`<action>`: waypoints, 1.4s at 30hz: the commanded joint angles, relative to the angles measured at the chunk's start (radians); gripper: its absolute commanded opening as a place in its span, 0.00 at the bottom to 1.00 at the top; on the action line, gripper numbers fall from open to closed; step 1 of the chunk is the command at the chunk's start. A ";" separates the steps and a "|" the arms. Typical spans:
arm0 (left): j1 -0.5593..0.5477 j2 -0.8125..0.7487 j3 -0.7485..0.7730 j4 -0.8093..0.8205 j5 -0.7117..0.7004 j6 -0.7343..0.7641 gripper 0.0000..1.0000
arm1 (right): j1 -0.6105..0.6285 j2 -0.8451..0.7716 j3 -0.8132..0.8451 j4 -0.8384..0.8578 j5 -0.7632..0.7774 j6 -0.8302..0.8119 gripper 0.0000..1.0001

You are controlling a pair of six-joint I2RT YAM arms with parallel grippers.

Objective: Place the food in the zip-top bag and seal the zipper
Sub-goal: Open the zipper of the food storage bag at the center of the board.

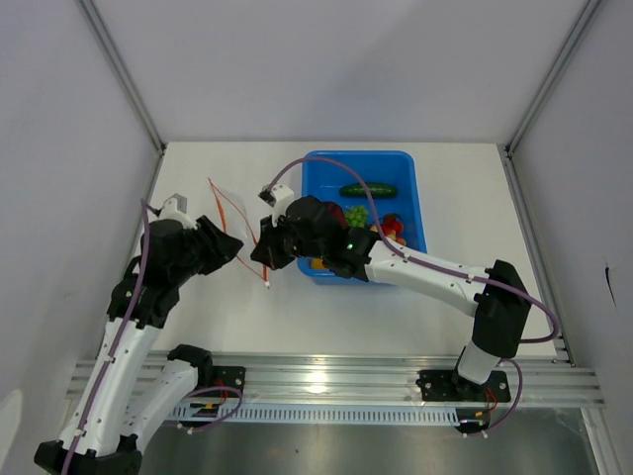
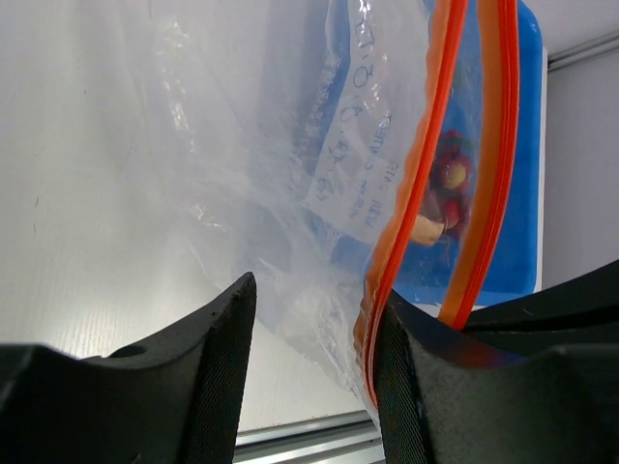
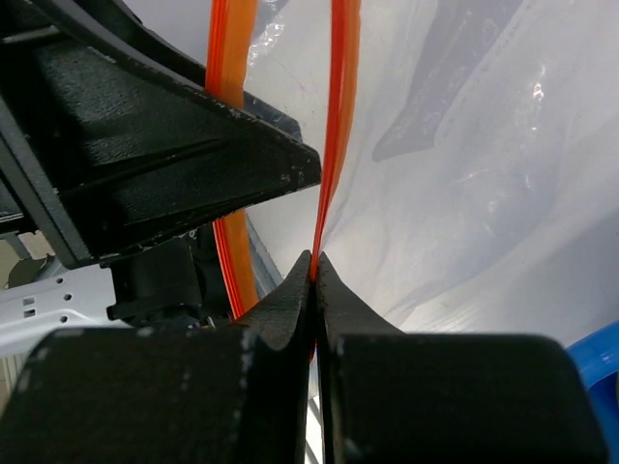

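Foremost, the right gripper (image 3: pixel 312 266) has its jaws pressed fully together on one lip of the zipper (image 3: pixel 340 116), the orange-red strip rising from between the pads toward twelve o'clock. The left gripper (image 2: pixel 314 309) stands half open. It straddles the other lip, with one finger apparently inside the mouth, and nothing is pinched between its pads.

From above, the zip-top bag (image 1: pixel 232 203) hangs between the two grippers at about ten o'clock from the table's middle. The blue bin (image 1: pixel 326 173) sits at one o'clock. It holds the cucumber (image 1: pixel 368 189), the leafy bunch (image 1: pixel 354 214), the red fruits (image 1: pixel 393 224) and an orange piece (image 1: pixel 318 263). No food is in the bag yet.

The step in hand appears to be spreading the mouth. To do it well, the left pads should close squarely on their lip before any pull. The two lips should then be drawn apart gently, so neither slips free and the film does not tear.

The right arm covers the near part of the bin, and no meat slice can be made out. The clear film almost vanishes against the white table. The writing on the bag's label is unreadable. Both wrist views cut the bag's bottom off.
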 commanded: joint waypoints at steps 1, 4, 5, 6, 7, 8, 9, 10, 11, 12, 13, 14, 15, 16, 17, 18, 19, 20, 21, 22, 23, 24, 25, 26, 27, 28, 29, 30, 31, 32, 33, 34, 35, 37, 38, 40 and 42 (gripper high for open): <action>-0.004 -0.001 0.024 0.055 -0.004 0.031 0.50 | 0.005 -0.032 0.012 0.012 -0.014 0.011 0.00; -0.006 0.028 0.044 0.042 -0.017 0.057 0.34 | 0.004 -0.033 0.012 0.015 -0.015 0.017 0.00; -0.004 0.038 0.048 0.030 -0.017 0.062 0.29 | 0.004 -0.033 0.012 0.017 -0.017 0.019 0.00; -0.004 0.051 0.060 0.024 -0.017 0.076 0.24 | 0.004 -0.031 0.012 0.019 -0.018 0.021 0.00; -0.004 0.054 0.064 0.019 -0.016 0.082 0.14 | -0.001 -0.031 0.012 0.019 -0.021 0.027 0.00; -0.004 0.053 0.068 0.013 -0.014 0.088 0.07 | -0.005 -0.030 0.012 0.017 -0.021 0.033 0.00; -0.004 0.051 0.074 0.006 -0.025 0.100 0.01 | -0.008 -0.027 0.012 0.008 -0.018 0.037 0.00; -0.004 0.044 0.086 -0.002 -0.031 0.110 0.01 | -0.020 -0.027 0.010 0.003 -0.015 0.048 0.00; -0.004 0.039 0.093 -0.011 -0.037 0.122 0.01 | -0.028 -0.025 0.007 0.000 -0.017 0.054 0.00; -0.004 0.035 0.106 -0.037 -0.048 0.148 0.01 | -0.037 -0.025 0.000 -0.009 -0.017 0.060 0.00; -0.004 0.027 0.123 -0.054 -0.053 0.160 0.01 | -0.059 -0.027 -0.007 -0.012 -0.018 0.076 0.00; -0.004 0.022 0.133 -0.088 -0.056 0.183 0.01 | -0.070 -0.028 -0.014 -0.014 -0.021 0.085 0.00; -0.004 0.019 0.139 -0.102 -0.060 0.194 0.01 | -0.082 -0.030 -0.020 -0.014 -0.026 0.096 0.00; -0.004 0.015 0.157 -0.115 -0.060 0.203 0.01 | -0.094 -0.031 -0.036 -0.012 -0.040 0.106 0.00; -0.004 0.009 0.163 -0.128 -0.060 0.212 0.00 | -0.122 -0.033 -0.043 -0.006 -0.053 0.125 0.00; -0.004 0.009 0.172 -0.151 -0.056 0.229 0.01 | -0.135 -0.036 -0.050 0.002 -0.066 0.134 0.00; -0.004 0.009 0.179 -0.163 -0.053 0.235 0.01 | -0.148 -0.033 -0.059 0.005 -0.085 0.140 0.00; -0.004 0.012 0.185 -0.174 -0.050 0.248 0.01 | -0.169 -0.030 -0.059 0.003 -0.092 0.151 0.00; -0.004 0.015 0.192 -0.181 -0.048 0.255 0.01 | -0.180 -0.027 -0.057 -0.007 -0.096 0.155 0.00; -0.004 0.018 0.192 -0.189 -0.036 0.266 0.01 | -0.189 -0.013 -0.054 -0.012 -0.109 0.157 0.00; -0.004 0.033 0.199 -0.195 -0.030 0.289 0.01 | -0.201 -0.007 -0.053 -0.018 -0.118 0.156 0.00; -0.004 0.047 0.205 -0.201 -0.024 0.301 0.01 | -0.206 -0.001 -0.050 -0.021 -0.127 0.151 0.00; -0.004 0.062 0.209 -0.217 -0.014 0.309 0.01 | -0.206 0.011 -0.045 -0.023 -0.148 0.143 0.00; -0.004 0.079 0.212 -0.220 -0.007 0.321 0.01 | -0.206 0.019 -0.034 -0.027 -0.159 0.137 0.00; -0.004 0.105 0.208 -0.215 0.005 0.324 0.01 | -0.202 0.028 -0.028 -0.038 -0.168 0.128 0.00; -0.004 0.116 0.203 -0.211 0.018 0.326 0.01 | -0.199 0.036 -0.020 -0.043 -0.191 0.125 0.02; -0.004 0.127 0.197 -0.197 0.036 0.326 0.01 | -0.195 0.056 -0.014 -0.047 -0.207 0.122 0.02; -0.004 0.145 0.188 -0.188 0.048 0.326 0.01 | -0.192 0.065 -0.001 -0.063 -0.216 0.117 0.06; -0.004 0.154 0.182 -0.179 0.056 0.324 0.01 | -0.185 0.073 0.006 -0.067 -0.225 0.116 0.07; -0.004 0.163 0.183 -0.168 0.059 0.323 0.00 | -0.182 0.083 0.009 -0.073 -0.233 0.111 0.11; -0.004 0.183 0.186 -0.162 0.061 0.324 0.01 | -0.174 0.088 0.018 -0.078 -0.234 0.105 0.20; -0.004 0.192 0.189 -0.159 0.056 0.324 0.01 | -0.169 0.090 0.024 -0.087 -0.228 0.088 0.25; -0.004 0.203 0.194 -0.152 0.046 0.329 0.01 | -0.168 0.093 0.033 -0.109 -0.222 0.076 0.32; -0.004 0.240 0.215 -0.151 0.041 0.335 0.01 | -0.163 0.090 0.065 -0.135 -0.196 0.042 0.38; -0.004 0.252 0.219 -0.148 0.039 0.338 0.01 | -0.165 0.087 0.075 -0.161 -0.187 0.031 0.41; -0.006 0.284 0.246 -0.143 0.035 0.341 0.01 | -0.172 0.067 0.101 -0.185 -0.162 0.010 0.53; -0.004 0.303 0.260 -0.142 0.036 0.347 0.01 | -0.189 0.035 0.111 -0.216 -0.146 -0.015 0.64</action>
